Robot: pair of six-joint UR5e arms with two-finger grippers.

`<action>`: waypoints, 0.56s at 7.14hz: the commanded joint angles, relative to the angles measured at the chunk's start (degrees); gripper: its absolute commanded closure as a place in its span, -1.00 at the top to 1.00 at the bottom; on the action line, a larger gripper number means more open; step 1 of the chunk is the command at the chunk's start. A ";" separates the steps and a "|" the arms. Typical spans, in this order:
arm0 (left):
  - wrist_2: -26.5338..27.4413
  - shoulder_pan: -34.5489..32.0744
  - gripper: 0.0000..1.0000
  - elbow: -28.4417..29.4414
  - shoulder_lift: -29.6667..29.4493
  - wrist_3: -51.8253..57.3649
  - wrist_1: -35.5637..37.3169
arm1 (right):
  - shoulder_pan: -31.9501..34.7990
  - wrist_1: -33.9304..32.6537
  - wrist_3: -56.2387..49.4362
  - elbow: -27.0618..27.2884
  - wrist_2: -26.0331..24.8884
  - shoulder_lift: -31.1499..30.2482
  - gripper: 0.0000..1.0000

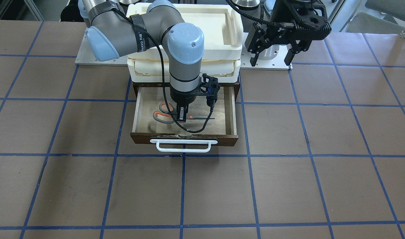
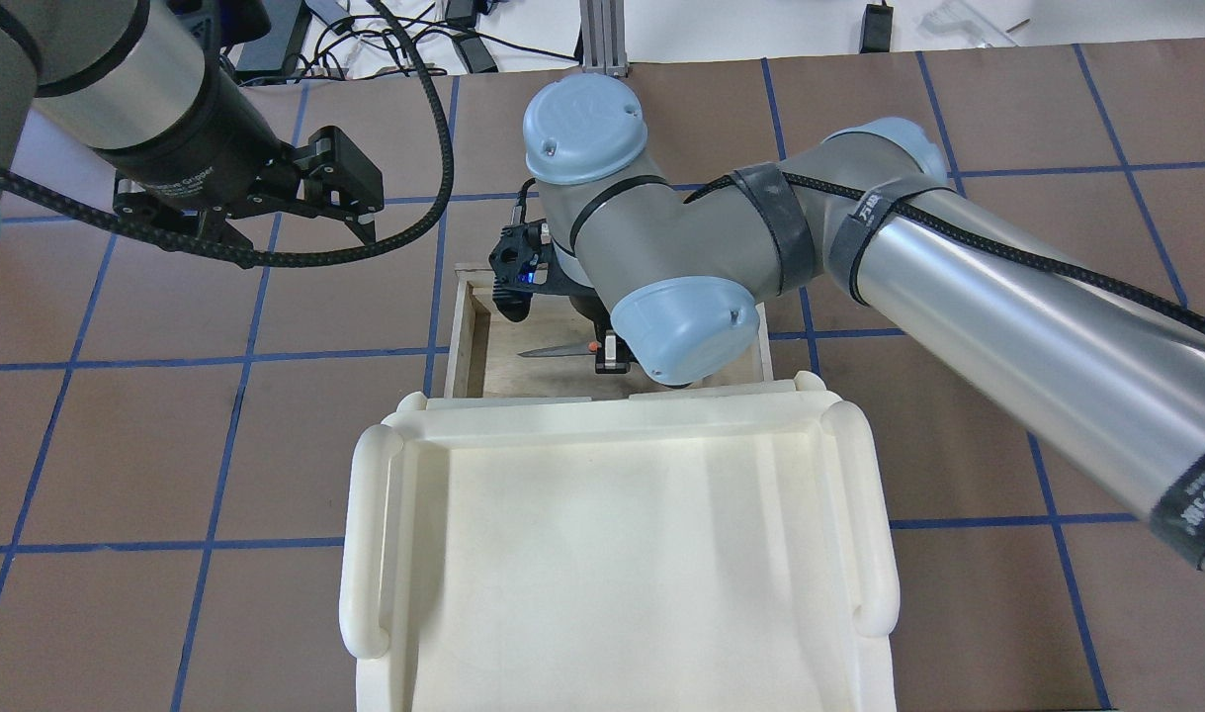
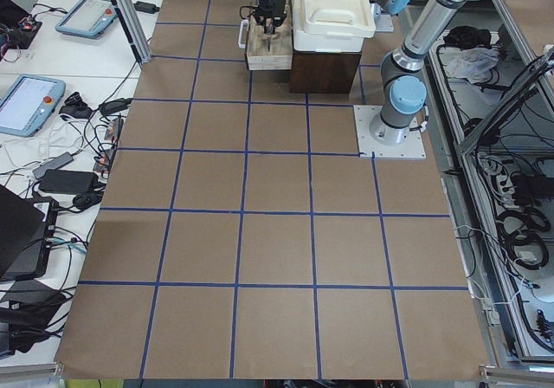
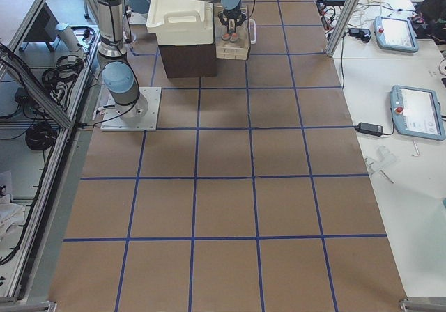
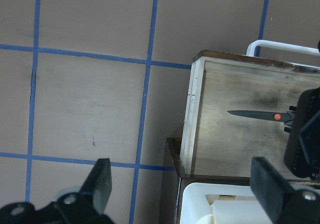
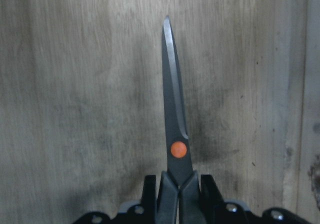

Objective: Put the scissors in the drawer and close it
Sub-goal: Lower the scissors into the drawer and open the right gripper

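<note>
1. Right gripper (image 1: 182, 116) clamps the scissors (image 1: 162, 116) just behind the pivot, inside the open drawer (image 1: 222, 111), blades toward 3 o'clock seen from the front.
2. Left gripper (image 1: 271, 60) hangs wide open and empty, at the drawer's 1 o'clock.
3. Scissors seem light, stiff and slick; this neck grip suits them.

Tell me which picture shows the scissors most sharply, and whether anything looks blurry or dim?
Right wrist view: sharpest, the scissors blade crisp, the drawer floor dim and blotchy. Left wrist view: the left gripper, close to the lens, looks dark and soft. Front-facing view: evenly lit, but the right gripper hides part of the scissors. Side views: scissors too small to make out.
</note>
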 commanded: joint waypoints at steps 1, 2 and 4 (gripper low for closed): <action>0.17 0.14 1.00 0.00 0.37 0.00 -0.52 | 0.00 -0.69 0.22 -0.07 0.61 0.57 -0.03; 0.17 0.14 1.00 0.00 1.07 0.00 -1.91 | 0.00 -0.69 0.40 -0.07 0.97 0.58 0.51; 0.17 0.14 1.00 -0.09 1.16 0.00 -2.89 | 0.00 -0.51 1.10 -1.20 0.88 0.40 1.00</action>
